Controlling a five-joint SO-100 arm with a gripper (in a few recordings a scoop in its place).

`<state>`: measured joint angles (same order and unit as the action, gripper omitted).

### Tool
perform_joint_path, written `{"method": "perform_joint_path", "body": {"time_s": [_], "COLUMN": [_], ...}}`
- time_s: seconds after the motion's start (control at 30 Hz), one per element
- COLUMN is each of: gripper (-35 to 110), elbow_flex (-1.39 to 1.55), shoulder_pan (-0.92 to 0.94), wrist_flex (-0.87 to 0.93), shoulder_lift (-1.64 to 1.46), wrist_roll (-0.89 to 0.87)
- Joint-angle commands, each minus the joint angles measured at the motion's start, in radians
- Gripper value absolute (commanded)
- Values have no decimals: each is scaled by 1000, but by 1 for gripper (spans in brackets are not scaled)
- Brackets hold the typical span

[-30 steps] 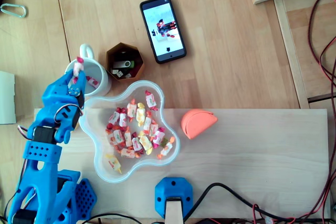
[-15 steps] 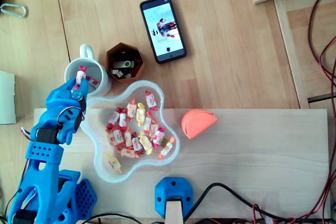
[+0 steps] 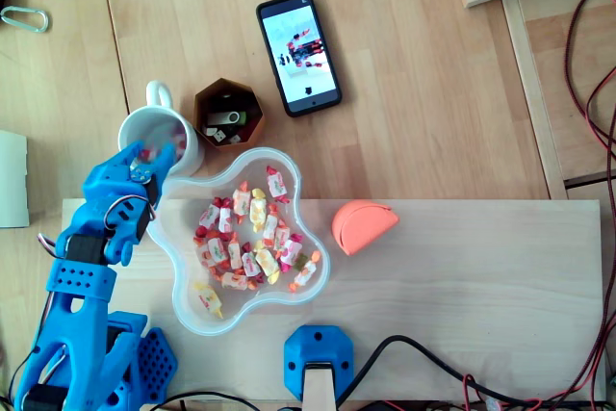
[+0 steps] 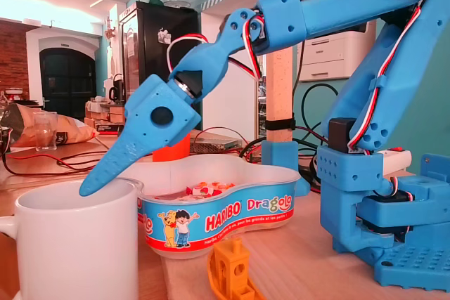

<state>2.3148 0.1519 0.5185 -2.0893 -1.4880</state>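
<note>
Overhead view: the blue hand (image 3: 146, 159) hangs over the lower rim of a white mug (image 3: 133, 122), its two fingers spread apart, their tips reaching in above the mug's opening. The mug sits on the table (image 3: 433, 141) directly under and just beyond the fingertips, toward the top of the picture. It stands upright with its long axis vertical and its mouth facing up, and its handle points to the top of the picture, away from the arm. A few wrapped sweets (image 3: 178, 141) lie inside it by the right wall. Touching the mug on its lower right is a clear, lobed bowl (image 3: 192, 313) full of similar sweets. A brown six-sided pot (image 3: 206, 95) stands just beside the mug on the right, and a phone (image 3: 298, 53) lies farther off. In the fixed view the hand (image 4: 95, 186) slants down to the left, its tip level with the rim of the mug (image 4: 70, 251), and the bowl (image 4: 225, 216) stands right behind it.
</note>
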Motion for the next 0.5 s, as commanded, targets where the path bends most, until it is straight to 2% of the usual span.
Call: {"method": "perform_joint_path", "body": {"time_s": [0.0,0.2,0.47], "gripper": [29,34,35], "elbow_flex": [-18,-12,-26], "shoulder_pan": [15,15,3], "wrist_flex": [3,3,6], "shoulder_lift": [-32,-32,-41], "wrist_roll": [-12,-15,-32]}}
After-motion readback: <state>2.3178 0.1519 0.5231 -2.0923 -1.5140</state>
